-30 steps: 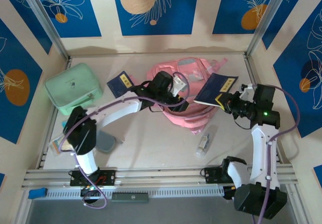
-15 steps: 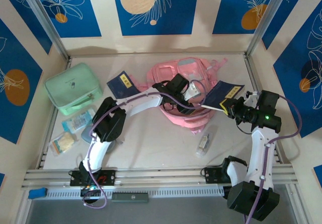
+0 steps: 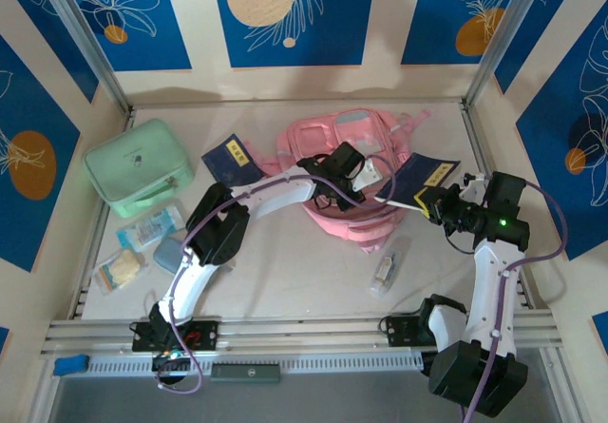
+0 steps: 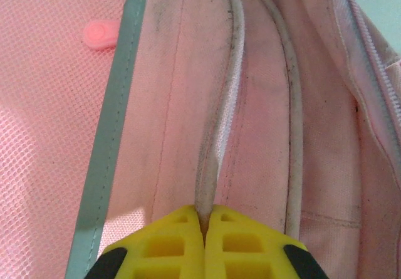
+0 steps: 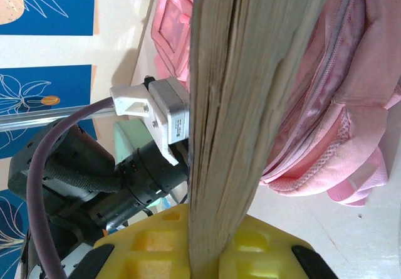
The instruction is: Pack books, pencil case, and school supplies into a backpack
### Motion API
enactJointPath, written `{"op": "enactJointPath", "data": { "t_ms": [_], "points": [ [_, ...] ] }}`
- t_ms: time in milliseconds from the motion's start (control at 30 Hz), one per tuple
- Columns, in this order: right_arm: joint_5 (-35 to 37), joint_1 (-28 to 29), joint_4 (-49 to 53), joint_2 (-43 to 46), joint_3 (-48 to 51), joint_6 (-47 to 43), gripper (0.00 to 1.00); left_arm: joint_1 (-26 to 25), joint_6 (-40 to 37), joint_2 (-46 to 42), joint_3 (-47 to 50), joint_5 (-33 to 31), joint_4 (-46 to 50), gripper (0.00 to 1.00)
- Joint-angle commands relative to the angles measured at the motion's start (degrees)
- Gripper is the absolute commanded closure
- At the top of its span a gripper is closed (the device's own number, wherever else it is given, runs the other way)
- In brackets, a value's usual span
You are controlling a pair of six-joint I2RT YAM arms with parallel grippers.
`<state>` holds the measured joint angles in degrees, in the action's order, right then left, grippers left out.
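The pink backpack point(image 3: 328, 147) lies at the table's middle back, its opening facing the front. My left gripper point(image 3: 369, 178) is over that opening, its yellow fingers point(image 4: 169, 241) shut on the backpack's point(image 4: 175, 103) whitish piped rim point(image 4: 216, 166). My right gripper point(image 3: 434, 202) is shut on a navy book point(image 3: 425, 176), held up on edge just right of the opening; its page edges point(image 5: 250, 103) rise from the gripper point(image 5: 210, 254). A second book point(image 3: 231, 160) lies left of the backpack. The grey-blue pencil case point(image 3: 171, 252), a blue-white packet point(image 3: 150, 225), a yellowish packet point(image 3: 119, 269) and a clear bottle point(image 3: 384, 273) lie on the table.
A mint-green boxy case point(image 3: 133, 168) stands at the back left. The left arm point(image 3: 275, 195) arches across the table from near left to the backpack. Metal posts and walls close in the table's sides.
The left arm swung right over the backpack's opening and its gripper closed on the rim. The right arm shifted slightly right with the book, then held still.
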<state>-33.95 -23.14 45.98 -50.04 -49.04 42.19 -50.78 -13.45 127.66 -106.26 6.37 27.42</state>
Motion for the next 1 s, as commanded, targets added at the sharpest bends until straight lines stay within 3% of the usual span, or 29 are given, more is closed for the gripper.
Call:
{"op": "enactJointPath", "data": {
  "t_ms": [0, 400, 633, 733, 833, 967],
  "points": [
    [-2.71, -0.24, -1.1, 0.9, -0.42, 0.39, 1.0, 0.15, -1.65, -3.96, -1.23, -4.66, 1.51, 1.0],
    [4.23, 3.42, 7.92, 3.27, -6.36, -0.34, 1.0, 4.47, 1.02, -14.49, -1.83, -6.07, -2.35, 1.0],
    [16.71, 3.64, 17.84, 6.76, -8.97, -1.39, 1.0, 6.87, 4.32, -15.51, -3.53, -4.49, -4.94, 1.0],
    [18.65, 3.58, 19.21, 7.84, -7.9, -1.85, 1.0, 7.74, 6.62, -15.66, -4.26, -5.11, -6.42, 1.0],
    [14.6, 3.77, 17.02, 8.04, -3.94, -1.77, 1.0, 8.15, 7.78, -16.21, -4.31, -3.47, -8.35, 1.0],
    [0.42, 7.22, 4.14, 7.25, 3.62, 2.19, 1.0, 8.29, 8.0, -16.0, -5.32, -0.42, -8.68, 1.0]
  ]
}}
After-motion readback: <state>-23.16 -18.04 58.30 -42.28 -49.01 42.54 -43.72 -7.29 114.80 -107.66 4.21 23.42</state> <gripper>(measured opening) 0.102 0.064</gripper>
